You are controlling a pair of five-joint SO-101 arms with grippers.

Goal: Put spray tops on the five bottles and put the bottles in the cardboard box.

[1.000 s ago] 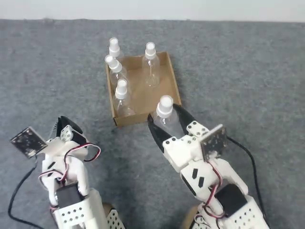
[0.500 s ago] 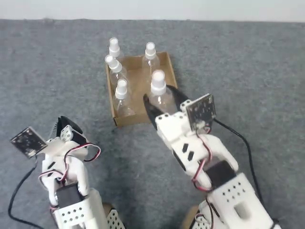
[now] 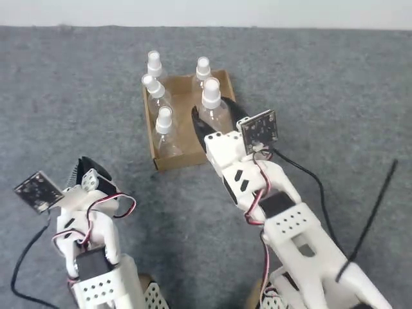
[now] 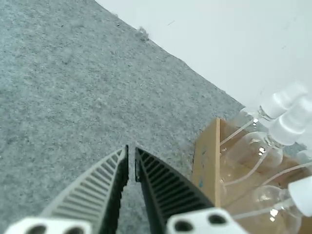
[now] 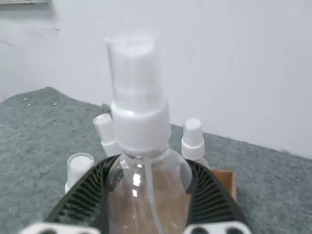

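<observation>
My right gripper (image 3: pixel 215 122) is shut on a clear bottle (image 3: pixel 215 116) with a white spray top (image 5: pixel 136 92), held upright over the near right part of the cardboard box (image 3: pixel 226 87). Its dark fingers (image 5: pixel 80 195) hug the bottle's shoulders. Three capped bottles stand along the box's left side (image 3: pixel 154 65) (image 3: pixel 155 93) (image 3: pixel 166 131), and another one (image 3: pixel 204 78) stands at the far right. My left gripper (image 4: pixel 130 168) is shut and empty, low over the carpet near the left front, away from the box (image 4: pixel 207 161).
Grey carpet (image 3: pixel 335 96) covers the table, bare all around the box. A white wall (image 3: pixel 206 13) bounds the far edge. Cables (image 3: pixel 370 212) trail beside the right arm's base.
My right arm has carried the held bottle forward, from just in front of the box to over its near right part. The left arm has kept still.
</observation>
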